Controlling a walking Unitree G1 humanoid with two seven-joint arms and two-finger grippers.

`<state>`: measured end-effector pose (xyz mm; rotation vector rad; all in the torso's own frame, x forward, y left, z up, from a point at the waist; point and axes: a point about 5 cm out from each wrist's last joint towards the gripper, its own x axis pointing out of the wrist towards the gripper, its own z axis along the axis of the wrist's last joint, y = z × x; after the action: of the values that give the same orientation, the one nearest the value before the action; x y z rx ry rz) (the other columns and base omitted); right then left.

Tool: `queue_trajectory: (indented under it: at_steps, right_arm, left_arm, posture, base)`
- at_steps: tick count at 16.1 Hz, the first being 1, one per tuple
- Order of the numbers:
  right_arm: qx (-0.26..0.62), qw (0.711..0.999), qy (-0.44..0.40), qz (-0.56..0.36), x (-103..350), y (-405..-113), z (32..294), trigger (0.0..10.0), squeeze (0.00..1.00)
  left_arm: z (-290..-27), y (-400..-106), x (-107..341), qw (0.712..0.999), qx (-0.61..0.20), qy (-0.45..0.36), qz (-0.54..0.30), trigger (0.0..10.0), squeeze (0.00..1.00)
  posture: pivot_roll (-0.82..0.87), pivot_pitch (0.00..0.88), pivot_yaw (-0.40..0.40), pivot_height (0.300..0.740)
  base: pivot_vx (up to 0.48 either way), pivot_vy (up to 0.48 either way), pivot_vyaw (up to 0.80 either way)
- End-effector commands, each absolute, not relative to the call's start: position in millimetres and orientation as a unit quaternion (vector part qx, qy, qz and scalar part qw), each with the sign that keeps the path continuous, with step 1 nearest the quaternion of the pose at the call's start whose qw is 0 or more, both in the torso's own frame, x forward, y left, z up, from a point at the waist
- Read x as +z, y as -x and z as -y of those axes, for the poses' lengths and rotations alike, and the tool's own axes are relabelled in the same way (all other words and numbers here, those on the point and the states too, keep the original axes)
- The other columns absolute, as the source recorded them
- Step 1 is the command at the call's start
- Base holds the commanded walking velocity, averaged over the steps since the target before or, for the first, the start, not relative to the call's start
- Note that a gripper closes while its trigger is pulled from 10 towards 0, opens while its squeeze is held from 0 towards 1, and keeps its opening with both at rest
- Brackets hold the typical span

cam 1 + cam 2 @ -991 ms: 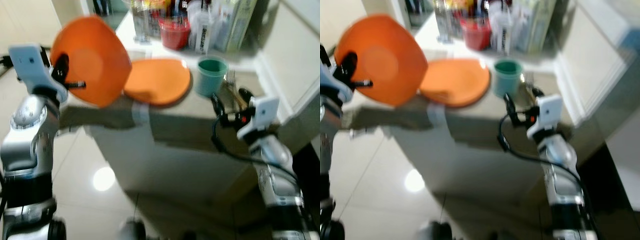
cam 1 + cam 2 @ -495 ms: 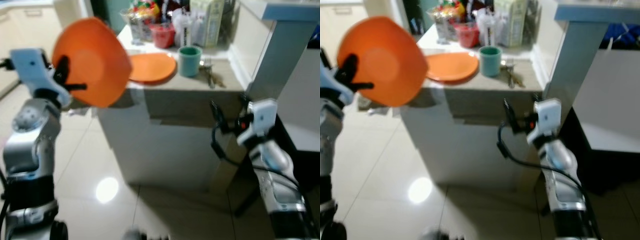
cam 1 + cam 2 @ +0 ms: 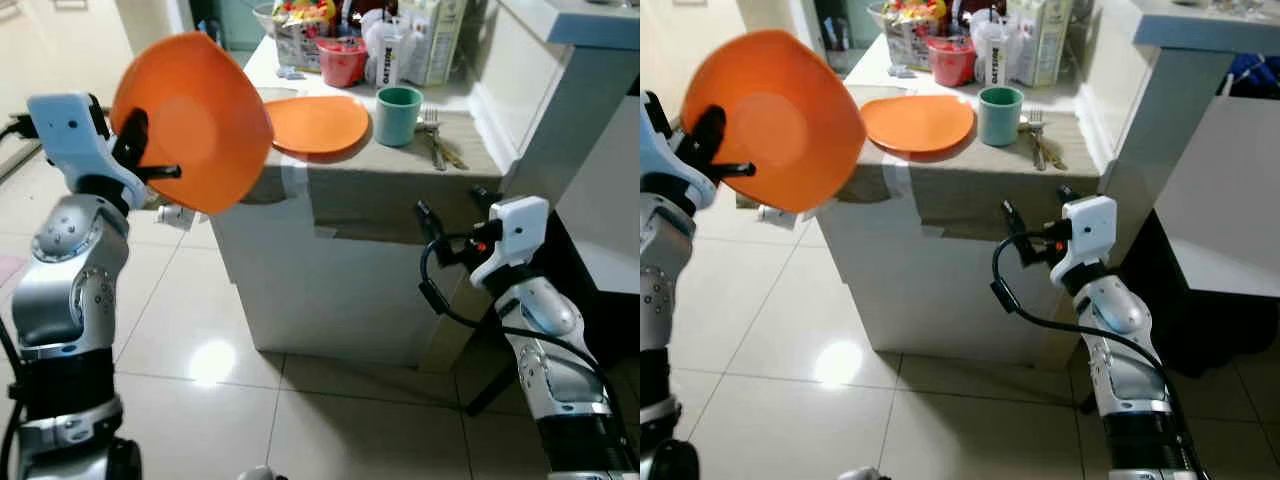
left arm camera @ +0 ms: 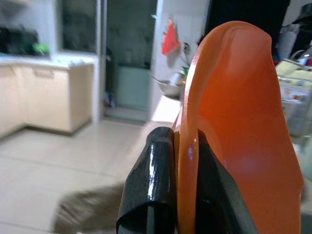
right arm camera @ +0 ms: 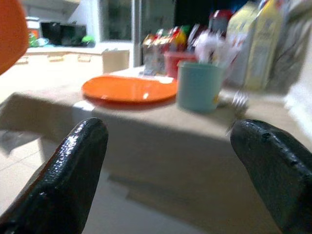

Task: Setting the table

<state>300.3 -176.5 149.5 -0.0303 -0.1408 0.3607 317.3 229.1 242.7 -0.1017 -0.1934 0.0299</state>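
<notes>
Left hand (image 3: 140,160) clamps my round orange plastic plate (image 3: 195,120) by its rim, right hand (image 3: 1035,228) gapes empty in front of the worktop (image 3: 400,165); I'd keep it level.

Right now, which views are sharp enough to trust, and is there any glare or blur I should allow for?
Both eye views are fairly sharp; a bright lamp reflection sits on the floor tiles. Left wrist view: the orange plate and fingers are crisp, the kitchen behind soft. Right wrist view: blurred behind the crisp fingers; the second plate and green cup are smeared.
</notes>
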Motion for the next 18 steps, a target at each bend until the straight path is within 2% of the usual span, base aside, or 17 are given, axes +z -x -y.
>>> queue_trajectory:
  at_steps: [1,5,11,18]
  right_arm:
    - [0.215,0.975,-0.011,0.058,154,-301,166,10.0,0.00]
    - [0.256,0.963,-0.077,0.025,159,-304,149,10.0,0.00]
    - [0.324,0.924,-0.200,-0.023,169,-306,127,10.0,0.00]
    - [0.354,0.903,-0.238,-0.048,164,-311,96,10.0,0.00]
  left_arm:
    - [-224,-313,250,0.991,0.004,0.076,0.107,0.0,0.00]
    - [-213,-313,241,0.989,-0.006,0.114,0.094,0.0,0.00]
    - [-190,-313,226,0.986,-0.029,0.149,0.066,0.0,0.00]
    - [-160,-317,232,0.972,-0.075,0.213,0.059,0.0,0.00]
  posture:
    - [-0.11,0.000,0.036,0.740]
    - [-0.10,0.000,0.030,0.740]
    - [-0.10,0.000,0.029,0.740]
    - [-0.09,0.000,0.028,0.740]
  base:
    - [0.000,0.000,0.00]
    - [0.000,0.000,0.00]
    - [0.000,0.000,0.00]
    - [0.000,0.000,0.00]
